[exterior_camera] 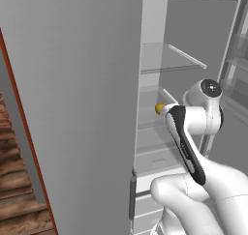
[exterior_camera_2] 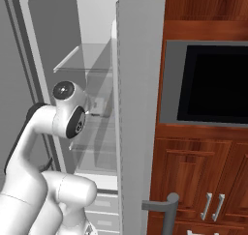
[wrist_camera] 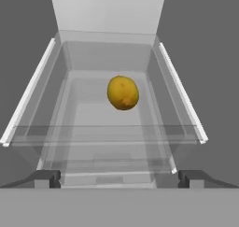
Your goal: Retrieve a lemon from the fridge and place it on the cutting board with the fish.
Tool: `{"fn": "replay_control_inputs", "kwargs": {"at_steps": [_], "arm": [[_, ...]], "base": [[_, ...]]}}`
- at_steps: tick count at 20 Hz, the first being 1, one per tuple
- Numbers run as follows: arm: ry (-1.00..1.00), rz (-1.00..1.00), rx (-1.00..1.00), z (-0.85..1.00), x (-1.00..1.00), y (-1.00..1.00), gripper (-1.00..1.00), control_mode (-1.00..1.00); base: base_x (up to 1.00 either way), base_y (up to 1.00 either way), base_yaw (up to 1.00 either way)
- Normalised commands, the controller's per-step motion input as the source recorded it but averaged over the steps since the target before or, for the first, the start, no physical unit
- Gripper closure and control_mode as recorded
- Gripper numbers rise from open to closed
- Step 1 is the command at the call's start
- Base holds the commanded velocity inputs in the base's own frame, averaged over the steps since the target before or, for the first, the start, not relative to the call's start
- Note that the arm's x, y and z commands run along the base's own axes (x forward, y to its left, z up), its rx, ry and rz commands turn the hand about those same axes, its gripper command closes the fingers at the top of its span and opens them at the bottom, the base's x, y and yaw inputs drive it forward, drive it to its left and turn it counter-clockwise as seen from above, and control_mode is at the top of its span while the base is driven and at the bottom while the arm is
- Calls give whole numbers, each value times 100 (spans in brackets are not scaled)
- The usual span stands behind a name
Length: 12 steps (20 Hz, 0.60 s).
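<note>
- Left base view: the fridge [exterior_camera: 72,108] stands with its door swung wide, so its white interior and the glass shelf [exterior_camera: 167,67] are exposed to the arm. The arm reaches in at mid height, and the lemon [exterior_camera: 159,108] peeks out as a yellow spot just past the wrist, on a lower shelf. That placement explains the arm's level, forward reach.
- Right base view: the open fridge door is seen edge-on between the arm and the black microwave [exterior_camera_2: 213,84]. The wrist is tucked inside the compartment, so the fingers are hidden here; the wooden cabinets [exterior_camera_2: 193,176] sit to the right.
- Hand view: the end effector [wrist_camera: 119,178] is released, its 2 tips spread wide at the lower corners with nothing between them. The lemon lies ahead and apart from them, resting on the clear shelf inside the fridge, roughly centred between the 2 white side rails. It looks nearly round, its slightly longer axis tilted from upper left to lower right. My judgement: the wide jaws are lined up to straddle it.
</note>
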Motion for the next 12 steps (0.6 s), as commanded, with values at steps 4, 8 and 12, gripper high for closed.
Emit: {"fn": "replay_control_inputs", "kwargs": {"at_steps": [4, 8, 12], "arm": [[0, 0, 0, 0, 26, 0, -100, -100], [0, 0, 0, 0, 27, 0, -100, -100], [0, 0, 0, -13, 17, 0, -100, -100]], "base": [[0, 0, 0], [0, 0, 0], [0, 0, 0]]}}
